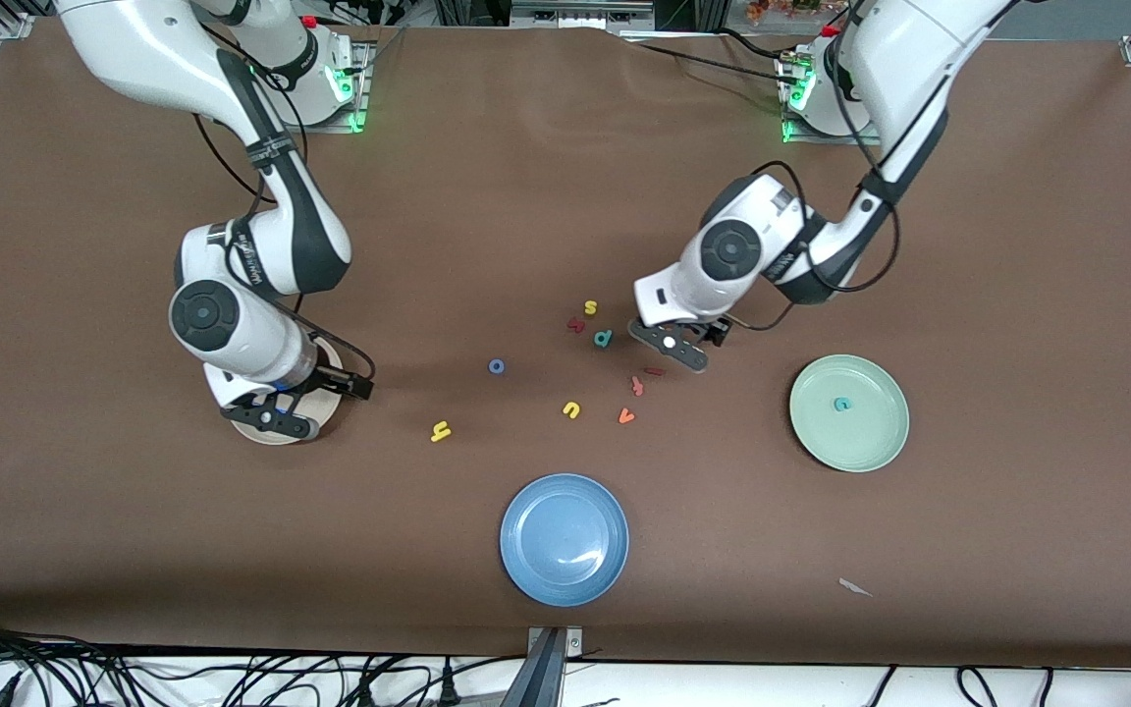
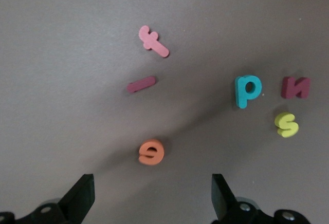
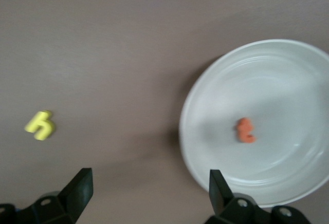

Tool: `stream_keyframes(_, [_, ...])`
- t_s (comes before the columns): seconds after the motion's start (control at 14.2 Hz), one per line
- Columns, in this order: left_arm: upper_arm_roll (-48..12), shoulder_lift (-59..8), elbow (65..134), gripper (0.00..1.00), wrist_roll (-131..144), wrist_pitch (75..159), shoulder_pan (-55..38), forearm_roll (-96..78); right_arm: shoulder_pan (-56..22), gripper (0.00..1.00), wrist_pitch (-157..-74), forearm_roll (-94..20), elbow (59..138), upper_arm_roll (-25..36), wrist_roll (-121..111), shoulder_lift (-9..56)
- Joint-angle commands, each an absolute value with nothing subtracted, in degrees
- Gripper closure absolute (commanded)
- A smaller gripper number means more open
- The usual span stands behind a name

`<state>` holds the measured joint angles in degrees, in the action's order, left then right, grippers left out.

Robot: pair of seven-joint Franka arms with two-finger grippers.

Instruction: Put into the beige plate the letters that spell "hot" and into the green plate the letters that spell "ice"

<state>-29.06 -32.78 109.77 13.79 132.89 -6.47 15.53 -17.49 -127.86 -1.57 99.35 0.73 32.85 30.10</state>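
The beige plate (image 1: 326, 416) (image 3: 288, 80) lies toward the right arm's end of the table with a small orange letter, the "t" (image 3: 245, 130), in it. My right gripper (image 1: 271, 418) (image 3: 149, 196) hangs open and empty over the plate's edge. The yellow "h" (image 1: 441, 430) (image 3: 40, 125) and blue "o" (image 1: 496, 366) lie on the table. The green plate (image 1: 875, 437) holds the teal "c" (image 1: 841, 403). My left gripper (image 1: 673, 346) (image 2: 151, 198) is open over the orange "e" (image 2: 151, 151), which is apart from its fingers. The dark red "i" (image 1: 654, 372) (image 2: 141, 84) lies beside it.
A blue plate (image 1: 564, 538) sits nearest the front camera. Other loose letters: teal "p" (image 2: 248, 90), yellow "s" (image 2: 286, 124), a dark red letter (image 2: 295, 87), a pink letter (image 2: 153, 41), orange "v" (image 1: 626, 416) and yellow "u" (image 1: 570, 408).
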Motion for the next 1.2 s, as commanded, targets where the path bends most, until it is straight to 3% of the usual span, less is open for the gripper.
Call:
stream_keyframes(0.0, [-28.7, -35.5, 109.1, 0.0, 19.2, 135.3, -7.3, 23.1, -20.2, 0.0, -128.0, -2.5, 93.0, 0.8, 40.9, 35.1])
stream_keyframes(0.49, [-28.7, -37.7, 109.4, 0.03, 22.0, 136.4, -7.4, 25.3, -24.1, 0.0, -128.0, -2.4, 81.9, 0.8, 57.6, 44.6])
stream_keyframes(0.85, [-28.7, -38.5, 109.5, 0.07, 23.7, 136.9, -7.5, 27.1, -26.0, 0.0, -130.8, -2.1, 79.0, 0.8, 60.7, 48.3])
stream_keyframes(0.99, [-28.7, -39.2, 109.5, 0.19, 23.7, 136.9, -7.4, 28.5, -25.9, 0.0, -132.5, -1.9, 78.5, 0.9, 60.5, 49.6])
stream_keyframes(1.13, [-28.7, -38.9, 109.5, 0.53, 23.8, 136.8, -7.0, 28.7, -25.9, 0.0, -132.9, -1.8, 78.0, 1.0, 60.1, 50.3])
